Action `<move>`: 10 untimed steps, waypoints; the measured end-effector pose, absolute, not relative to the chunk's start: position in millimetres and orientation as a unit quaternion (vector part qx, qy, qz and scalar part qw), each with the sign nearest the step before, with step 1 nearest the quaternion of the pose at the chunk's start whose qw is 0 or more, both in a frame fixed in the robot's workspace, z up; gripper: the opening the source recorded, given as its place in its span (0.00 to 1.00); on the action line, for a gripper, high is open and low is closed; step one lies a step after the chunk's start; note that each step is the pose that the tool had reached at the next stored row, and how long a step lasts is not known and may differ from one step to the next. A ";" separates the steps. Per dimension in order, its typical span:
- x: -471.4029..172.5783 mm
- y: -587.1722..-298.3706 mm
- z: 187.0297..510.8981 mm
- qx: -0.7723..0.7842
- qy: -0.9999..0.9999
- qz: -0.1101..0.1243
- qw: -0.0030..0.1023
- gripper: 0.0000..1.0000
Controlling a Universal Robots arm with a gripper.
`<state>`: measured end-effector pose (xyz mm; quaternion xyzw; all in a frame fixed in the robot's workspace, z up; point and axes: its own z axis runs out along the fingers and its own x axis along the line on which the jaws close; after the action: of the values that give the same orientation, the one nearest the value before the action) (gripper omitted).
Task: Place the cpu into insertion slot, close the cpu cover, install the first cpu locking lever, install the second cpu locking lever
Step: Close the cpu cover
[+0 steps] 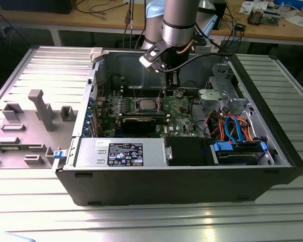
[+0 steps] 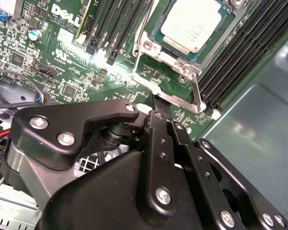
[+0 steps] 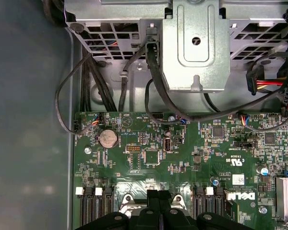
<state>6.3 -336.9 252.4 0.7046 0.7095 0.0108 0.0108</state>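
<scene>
The cpu [image 1: 145, 105] sits in the slot [image 2: 156, 52] at the centre of the exterior view, cover [image 2: 154, 34] still raised beside it. The gripper [image 2: 159, 108] is clenched beside the raised cpu cover; grasp unconfirmed. Both levers judged unlatched.

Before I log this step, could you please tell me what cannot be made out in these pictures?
Second wrist view: the top edge cuts off the cpu.
Second wrist view: the gripper hides one end of the locking lever.
First wrist view: the gripper covers most of the insertion slot.
</scene>
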 end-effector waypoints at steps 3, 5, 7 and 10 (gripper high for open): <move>5.7 -336.9 252.4 0.705 0.709 0.011 0.011 0.11; 5.3 -336.9 252.4 0.705 0.709 0.011 0.011 0.11; 4.6 -336.9 252.4 0.705 0.709 0.011 0.011 0.11; 3.5 -336.9 252.4 0.705 0.709 0.011 0.011 0.11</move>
<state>3.5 -336.9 252.4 0.7046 0.7094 0.0109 0.0108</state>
